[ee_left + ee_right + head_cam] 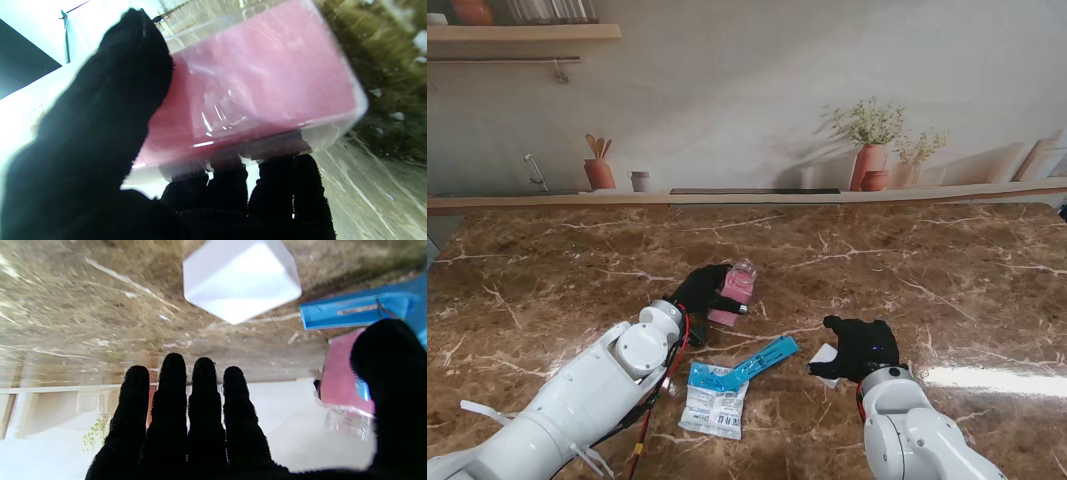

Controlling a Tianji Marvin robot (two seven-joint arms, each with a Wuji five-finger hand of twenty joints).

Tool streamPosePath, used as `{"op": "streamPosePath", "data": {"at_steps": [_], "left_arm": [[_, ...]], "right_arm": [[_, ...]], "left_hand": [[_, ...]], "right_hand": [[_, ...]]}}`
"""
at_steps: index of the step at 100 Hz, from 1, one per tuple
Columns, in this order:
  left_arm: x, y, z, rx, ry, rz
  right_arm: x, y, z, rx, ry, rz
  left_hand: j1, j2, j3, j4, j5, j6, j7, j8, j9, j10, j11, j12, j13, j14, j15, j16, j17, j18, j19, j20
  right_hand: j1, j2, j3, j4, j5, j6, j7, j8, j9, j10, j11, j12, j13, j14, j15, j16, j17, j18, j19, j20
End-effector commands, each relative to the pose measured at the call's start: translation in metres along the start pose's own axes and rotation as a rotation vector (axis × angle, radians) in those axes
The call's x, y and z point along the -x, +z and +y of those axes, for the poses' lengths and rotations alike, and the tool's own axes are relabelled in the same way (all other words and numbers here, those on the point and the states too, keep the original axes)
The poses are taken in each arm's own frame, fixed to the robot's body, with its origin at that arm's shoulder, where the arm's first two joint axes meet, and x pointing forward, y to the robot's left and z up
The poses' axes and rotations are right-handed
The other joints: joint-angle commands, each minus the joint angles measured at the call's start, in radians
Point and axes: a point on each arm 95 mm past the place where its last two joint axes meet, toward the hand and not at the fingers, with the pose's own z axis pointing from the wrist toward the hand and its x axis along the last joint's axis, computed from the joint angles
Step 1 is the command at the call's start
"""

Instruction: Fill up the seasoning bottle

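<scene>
1. The left hand (701, 288), in a black knit glove, is wrapped around the bottle (733, 292); the left wrist view shows the thumb (126, 83) pressed on one flat side and the fingertips (287, 173) curled under the opposite edge.

2. The bottle is clear hard plastic with flat walls and rounded corners, packed with pink contents. In the stand's view it sits near the middle of the table (927, 270), tilted, its clear neck pointing away from me.

3. The right hand (859, 346), also gloved in fuzzy black, lies flat and holds nothing. Its wrist view shows four fingers (203, 396) straight and slightly spread, the thumb (390, 373) held apart.

4. A white cap (826, 360) lies on the table at the left edge of the right hand, half hidden in the stand's view. Only the right wrist view shows its shape: a smooth, matte block with faceted sides and softened corners (238, 281).

5. Between the two arms, nearer to me than the bottle, a long flat blue strip (762, 360) lies slantwise, its lower end resting on a crinkled white and blue packet (715, 402).

6. The table is glossy brown stone with pale veins; the wrist views blur it, while the stand's view shows a bright glare patch at the right.
</scene>
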Motion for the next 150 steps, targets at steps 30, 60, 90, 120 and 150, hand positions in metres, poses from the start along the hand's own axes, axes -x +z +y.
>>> {"op": "streamPosePath", "data": {"at_steps": [30, 60, 90, 120, 150], "left_arm": [[0.011, -0.011, 0.003, -0.009, -0.01, -0.02], [0.0, -0.018, -0.004, -0.087, -0.029, 0.037], [-0.019, -0.027, -0.011, -0.131, -0.01, 0.113], [-0.047, -0.039, -0.017, -0.124, 0.066, 0.229], [-0.064, -0.048, -0.011, -0.04, 0.155, 0.329]], "right_arm": [[-0.007, 0.012, -0.023, -0.152, -0.167, -0.073], [-0.012, 0.021, -0.035, -0.171, -0.225, -0.137], [-0.012, 0.029, -0.033, -0.062, -0.169, -0.116], [-0.003, 0.015, 0.016, 0.066, -0.023, -0.107], [0.0, 0.003, 0.078, 0.136, 0.227, -0.008]], "left_hand": [[0.142, 0.241, 0.303, 0.078, 0.153, -0.234, 0.438, 0.255, 0.242, -0.028, 0.03, -0.282, 0.272, 0.003, 0.083, -0.091, 0.238, 0.071, 0.276, 0.093], [0.214, 0.263, 0.289, 0.089, 0.338, -0.139, 0.296, -0.003, 0.261, -0.038, 0.095, -0.192, 0.298, 0.016, 0.067, -0.003, 0.239, 0.054, 0.287, 0.075], [0.211, 0.256, 0.301, 0.089, 0.357, -0.146, 0.299, -0.019, 0.262, -0.051, 0.095, -0.196, 0.297, 0.01, 0.052, 0.0, 0.235, 0.052, 0.283, 0.074], [0.201, 0.254, 0.309, 0.084, 0.354, -0.155, 0.306, -0.02, 0.264, -0.058, 0.095, -0.204, 0.299, 0.004, 0.044, 0.003, 0.235, 0.056, 0.282, 0.074], [0.199, 0.258, 0.308, 0.082, 0.35, -0.16, 0.309, -0.018, 0.261, -0.064, 0.094, -0.208, 0.296, -0.001, 0.036, 0.004, 0.234, 0.055, 0.28, 0.074]], "right_hand": [[-0.104, -0.002, 0.01, 0.009, -0.074, 0.106, 0.049, 0.135, -0.076, 0.027, 0.105, 0.175, 0.06, 0.034, 0.07, 0.125, 0.084, 0.058, 0.126, 0.123], [0.027, -0.009, -0.049, 0.017, 0.01, 0.031, 0.166, 0.293, 0.001, -0.04, 0.32, 0.345, 0.153, -0.005, 0.325, 0.318, 0.188, 0.069, 0.311, 0.269], [0.31, -0.25, 0.347, -0.197, 0.332, -0.118, 0.346, 0.332, 0.382, -0.106, 0.387, 0.444, 0.456, -0.033, 0.507, 0.369, 0.418, 0.069, 0.573, 0.24], [0.39, -0.236, 0.353, -0.231, 0.33, -0.14, 0.503, 0.13, 0.466, -0.085, 0.304, 0.448, 0.512, -0.01, 0.452, 0.352, 0.452, 0.072, 0.587, 0.212], [0.413, -0.193, 0.346, -0.212, 0.316, -0.128, 0.544, 0.036, 0.477, -0.065, 0.24, 0.394, 0.508, 0.008, 0.381, 0.319, 0.445, 0.077, 0.554, 0.201]]}}
